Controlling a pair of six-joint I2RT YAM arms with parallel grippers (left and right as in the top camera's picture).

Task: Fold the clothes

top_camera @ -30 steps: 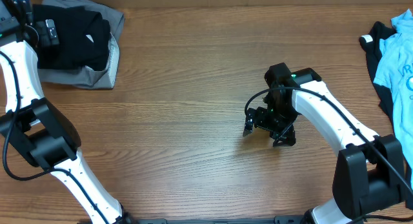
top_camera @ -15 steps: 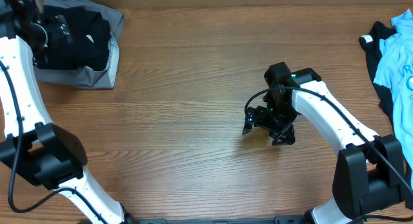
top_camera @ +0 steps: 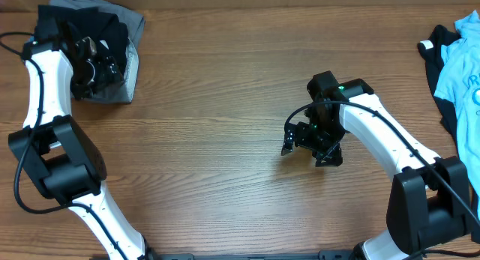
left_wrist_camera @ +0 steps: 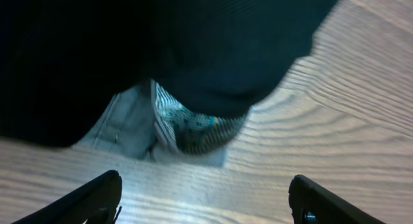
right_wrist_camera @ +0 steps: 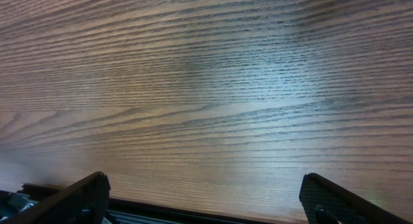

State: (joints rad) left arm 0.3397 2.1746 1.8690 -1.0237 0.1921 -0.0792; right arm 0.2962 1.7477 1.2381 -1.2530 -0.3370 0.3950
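Note:
A folded black T-shirt (top_camera: 75,31) lies on a grey garment (top_camera: 131,65) at the table's far left corner. In the left wrist view the black fabric (left_wrist_camera: 161,50) fills the top, with the grey garment's edge (left_wrist_camera: 187,130) under it. My left gripper (top_camera: 101,69) is open and empty, low over that pile's front edge; it also shows in the left wrist view (left_wrist_camera: 206,201). My right gripper (top_camera: 311,151) is open and empty over bare wood at mid-table, and its own view (right_wrist_camera: 206,198) shows only wood between the fingers.
A light blue T-shirt (top_camera: 465,73) lies over a black garment (top_camera: 442,46) at the far right edge. Wooden tabletop (top_camera: 225,125) lies between the two piles. The table's front edge (right_wrist_camera: 193,208) shows in the right wrist view.
My left arm has swung from the far left corner to the right and forward, and its gripper now sits over the pile's front edge. The right arm has not moved.

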